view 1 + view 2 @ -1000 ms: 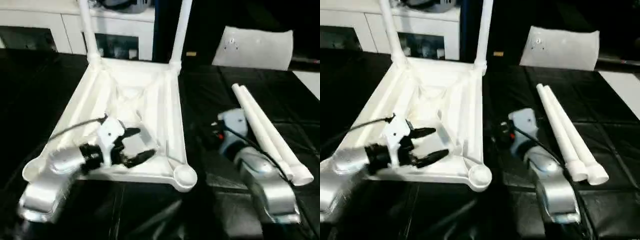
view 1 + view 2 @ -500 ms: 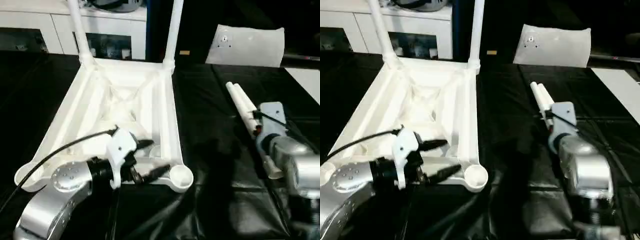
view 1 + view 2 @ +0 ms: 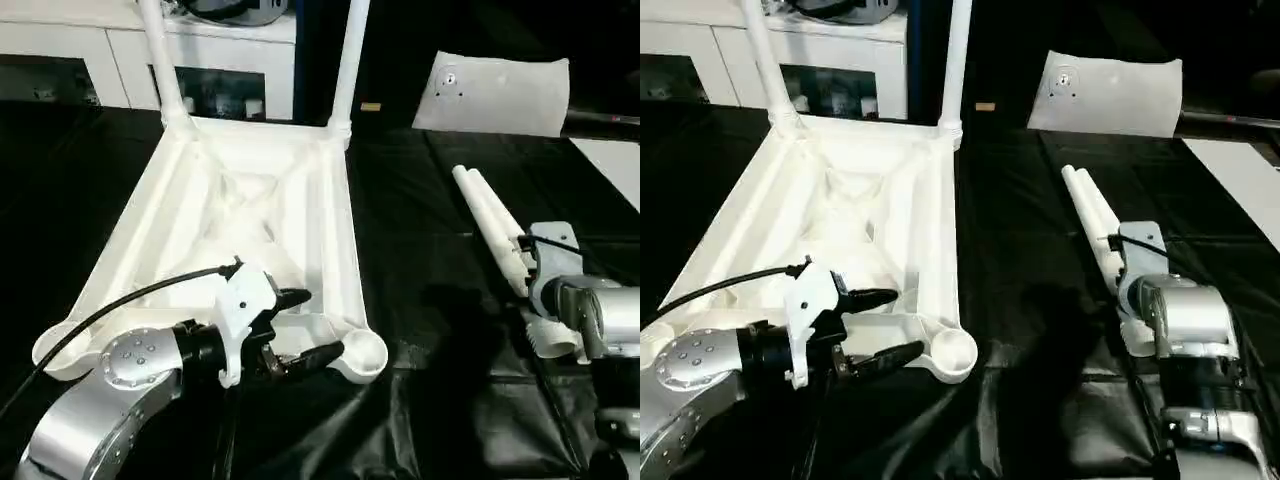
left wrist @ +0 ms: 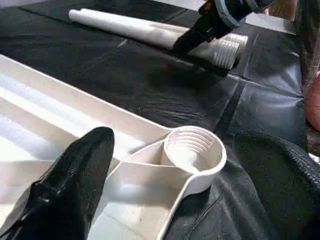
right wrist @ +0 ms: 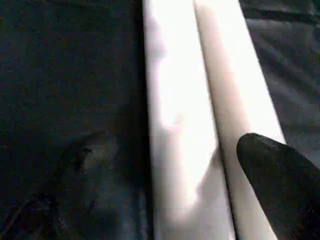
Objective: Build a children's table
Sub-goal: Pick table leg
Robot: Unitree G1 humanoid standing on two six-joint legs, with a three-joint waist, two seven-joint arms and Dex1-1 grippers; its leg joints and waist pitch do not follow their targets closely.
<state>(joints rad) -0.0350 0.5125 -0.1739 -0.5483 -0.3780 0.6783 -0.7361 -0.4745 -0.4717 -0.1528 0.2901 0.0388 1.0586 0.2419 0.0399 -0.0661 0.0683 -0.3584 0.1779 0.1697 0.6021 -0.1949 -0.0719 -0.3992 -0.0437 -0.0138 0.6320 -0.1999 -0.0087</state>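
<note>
Since before, the right arm has come down onto the two loose legs (image 3: 492,222). Upside down on the black table (image 3: 420,250) sits the tabletop (image 3: 245,215). Left gripper (image 3: 303,325) is spread wide, holding nothing, at its near corner socket (image 3: 365,350). Right gripper (image 4: 192,37) touches the legs; I cannot tell its grip.

Left end effector (image 3: 308,325) fingers spread apart, right end effector (image 4: 192,37) angled downward

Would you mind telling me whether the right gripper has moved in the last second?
Yes. The right gripper swung from the black cloth beside the tabletop rightward onto the two loose legs.
</note>
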